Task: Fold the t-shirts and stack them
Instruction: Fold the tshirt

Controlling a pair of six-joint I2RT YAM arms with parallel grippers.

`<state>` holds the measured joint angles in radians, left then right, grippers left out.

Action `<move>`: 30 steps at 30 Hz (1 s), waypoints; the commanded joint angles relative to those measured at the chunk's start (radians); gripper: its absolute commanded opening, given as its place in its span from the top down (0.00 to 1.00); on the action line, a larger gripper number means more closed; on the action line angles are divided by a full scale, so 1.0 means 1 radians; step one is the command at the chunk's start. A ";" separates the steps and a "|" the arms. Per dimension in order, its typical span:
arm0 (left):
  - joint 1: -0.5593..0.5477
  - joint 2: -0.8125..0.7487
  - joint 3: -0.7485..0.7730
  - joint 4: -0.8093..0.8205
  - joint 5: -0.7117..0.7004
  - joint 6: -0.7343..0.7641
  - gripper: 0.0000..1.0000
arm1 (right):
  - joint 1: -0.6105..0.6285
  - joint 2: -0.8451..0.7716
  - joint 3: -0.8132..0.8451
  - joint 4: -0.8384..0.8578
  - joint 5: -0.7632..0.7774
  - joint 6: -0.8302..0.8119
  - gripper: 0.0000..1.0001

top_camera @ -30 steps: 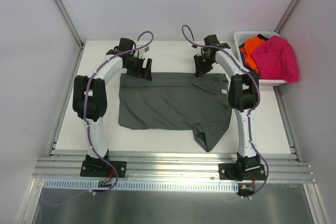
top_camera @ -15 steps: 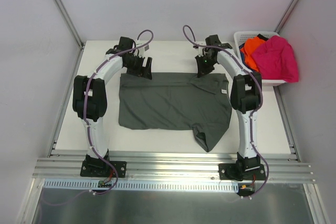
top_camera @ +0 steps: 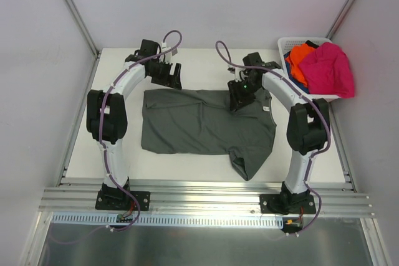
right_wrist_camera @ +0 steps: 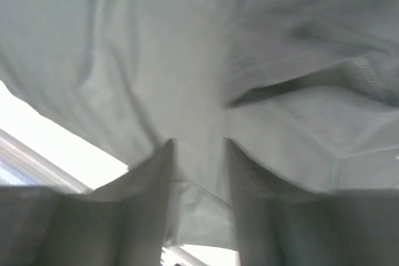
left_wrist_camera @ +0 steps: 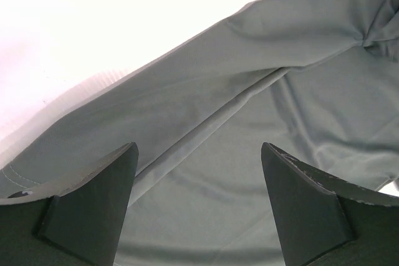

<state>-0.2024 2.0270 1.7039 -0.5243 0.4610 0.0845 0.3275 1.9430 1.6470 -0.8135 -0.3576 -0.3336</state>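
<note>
A large dark grey-green t-shirt [top_camera: 199, 126] lies spread on the white table, one sleeve hanging toward the near edge. My right gripper [top_camera: 239, 98] is over its far right part. In the right wrist view the cloth [right_wrist_camera: 156, 60] lies below the narrow-set, parted fingers [right_wrist_camera: 198, 144], which pinch nothing. My left gripper [top_camera: 169, 78] hovers open over the shirt's far left edge. Its fingertips [left_wrist_camera: 199, 147] stand wide apart above a flat fold of cloth [left_wrist_camera: 249, 60] and hold nothing. A magenta-pink t-shirt [top_camera: 327, 70] and an orange one [top_camera: 300, 57] are heaped in the basket.
The white lattice basket [top_camera: 293, 43] stands at the table's far right corner, close to my right arm. White walls enclose the table on three sides. Bare table [top_camera: 199, 66] shows beyond the shirt and along its left and near sides.
My right gripper has moved nearer, from the shirt's far right edge onto the shirt, dragging that edge with it and rumpling the cloth. The left gripper has barely shifted.
</note>
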 commanded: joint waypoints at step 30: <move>0.023 -0.031 -0.059 -0.042 -0.005 0.004 0.19 | -0.096 0.180 0.191 0.007 0.043 -0.019 0.51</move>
<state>-0.1944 2.0270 1.6405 -0.5385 0.4622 0.0715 0.2268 2.1147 1.7908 -0.8158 -0.3202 -0.3416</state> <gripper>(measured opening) 0.809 0.491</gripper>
